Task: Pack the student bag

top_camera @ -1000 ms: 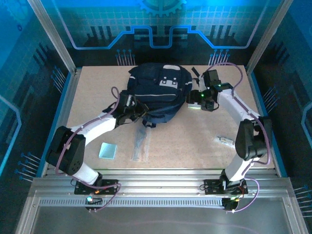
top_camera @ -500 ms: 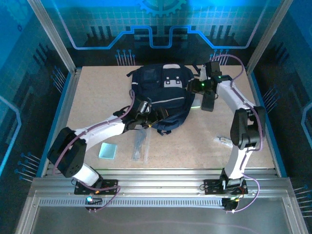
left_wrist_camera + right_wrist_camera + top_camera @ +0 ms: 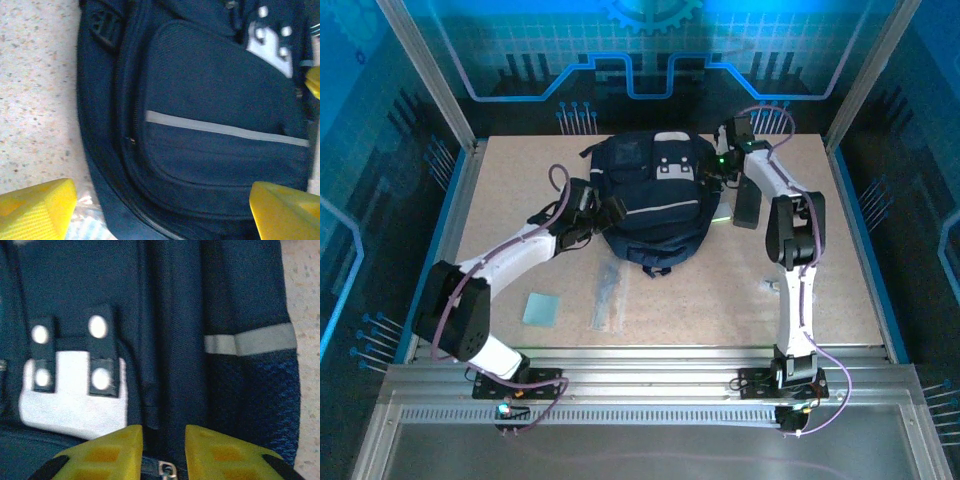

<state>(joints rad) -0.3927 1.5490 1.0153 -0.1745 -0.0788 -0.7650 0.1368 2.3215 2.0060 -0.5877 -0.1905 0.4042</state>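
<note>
One navy, grey-striped student bag (image 3: 650, 200); left tool (image 3: 162, 202) gapes, right tool (image 3: 164, 440) straddles its zipper (image 3: 165, 469), grip unclear.

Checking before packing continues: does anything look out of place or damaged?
Nothing damaged or spilled. The student bag lies flat; a light blue square and a clear strip lie loose on the table near it.

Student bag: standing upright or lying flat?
Lying flat. The student bag rests on the table, front pocket and white patch facing up.

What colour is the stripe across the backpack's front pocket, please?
The stripe is light grey, clearest in left wrist view.
</note>
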